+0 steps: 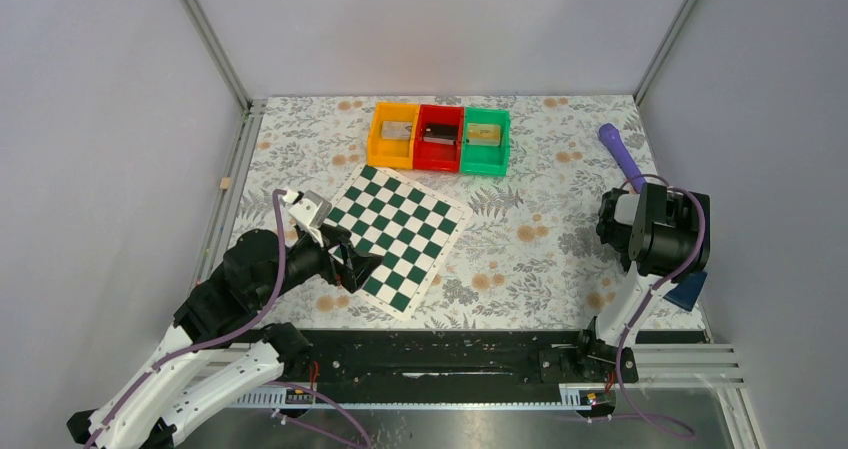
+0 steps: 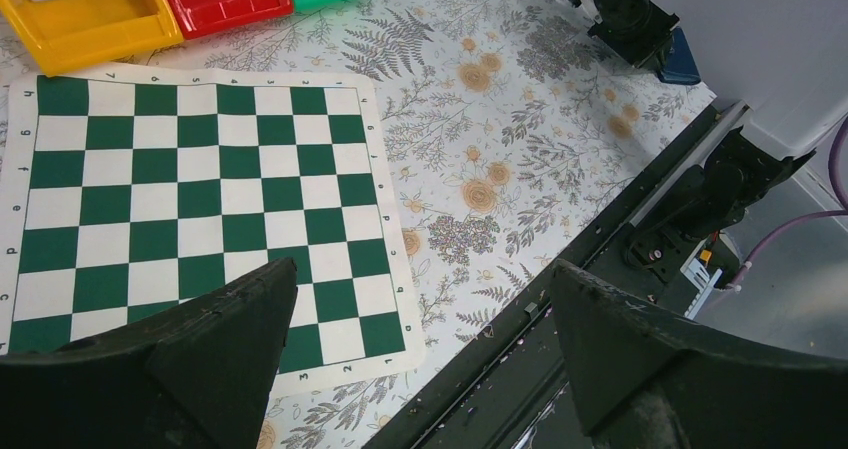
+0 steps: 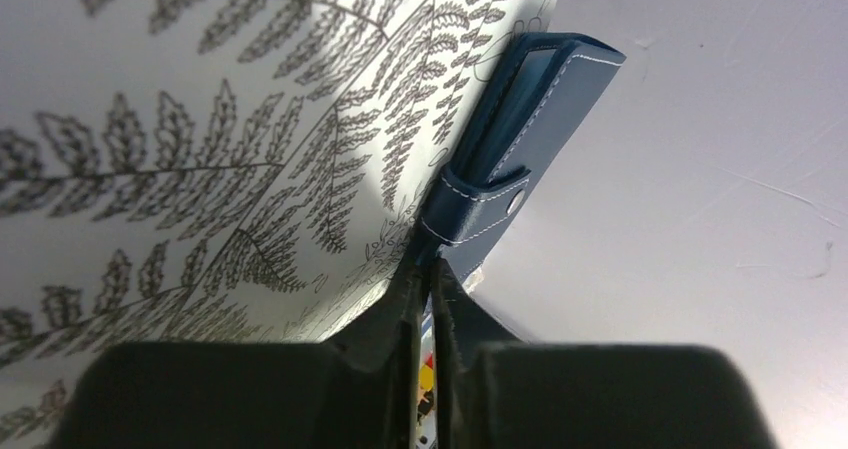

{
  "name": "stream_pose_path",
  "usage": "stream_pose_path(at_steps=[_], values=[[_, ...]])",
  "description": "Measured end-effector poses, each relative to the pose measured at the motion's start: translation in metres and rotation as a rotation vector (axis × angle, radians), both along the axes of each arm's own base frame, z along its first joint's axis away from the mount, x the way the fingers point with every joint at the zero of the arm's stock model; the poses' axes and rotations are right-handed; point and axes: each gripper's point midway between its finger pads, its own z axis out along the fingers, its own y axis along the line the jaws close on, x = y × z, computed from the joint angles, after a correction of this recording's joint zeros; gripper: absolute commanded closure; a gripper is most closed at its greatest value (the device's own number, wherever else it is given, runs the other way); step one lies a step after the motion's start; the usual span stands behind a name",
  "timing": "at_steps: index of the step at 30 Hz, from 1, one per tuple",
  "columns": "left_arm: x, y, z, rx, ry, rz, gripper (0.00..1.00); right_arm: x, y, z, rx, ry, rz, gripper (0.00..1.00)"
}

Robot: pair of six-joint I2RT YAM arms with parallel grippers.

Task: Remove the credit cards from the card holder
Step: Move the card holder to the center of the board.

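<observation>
Left claw (image 2: pixel 420 269) hangs open over the near corner of the chessboard (image 2: pixel 200 189), holding nothing. Bins (image 1: pixel 438 165) at the far edge each hold a flat item (image 1: pixel 484 135); I judge these may be extracted credit cards. Right claw (image 3: pixel 430 269) is closed against the card holder (image 3: pixel 520 119) at the near right corner of the counter (image 1: pixel 540 259). I cannot confirm a pinched card.

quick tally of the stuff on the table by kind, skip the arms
bins: 3 (orange bin, red bin, green bin)
chessboard mat: 1
blue card holder: 1
purple-handled tool: 1
total: 6, leaving out the small items inside the bins
</observation>
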Motion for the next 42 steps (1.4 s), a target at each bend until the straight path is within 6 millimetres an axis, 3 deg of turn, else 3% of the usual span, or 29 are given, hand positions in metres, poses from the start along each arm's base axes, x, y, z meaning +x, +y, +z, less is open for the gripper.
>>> stream_pose_path(at_steps=[10, 16, 23, 31, 36, 42], values=[[0.0, 0.0, 0.0, 0.0, 0.0, 0.001, 0.04, 0.01, 0.006, 0.003, 0.069, -0.021, -0.025, 1.0], [0.001, 0.0, 0.0, 0.002, 0.0, 0.004, 0.04, 0.054, 0.027, 0.008, 0.172, -0.146, -0.008, 1.0], [0.003, 0.001, -0.002, 0.011, 0.004, 0.017, 0.05, 0.108, 0.091, 0.022, 0.259, -0.19, 0.18, 1.0], [0.011, 0.008, -0.003, 0.024, -0.005, 0.074, 0.05, 0.143, 0.144, 0.05, 0.413, -0.245, 0.246, 1.0], [0.016, 0.013, -0.004, 0.034, -0.009, 0.111, 0.05, 0.144, 0.189, 0.052, 0.531, -0.266, 0.259, 1.0], [0.023, 0.023, -0.009, 0.064, -0.009, 0.178, 0.05, 0.12, 0.26, 0.044, 0.671, -0.272, 0.271, 1.0]])
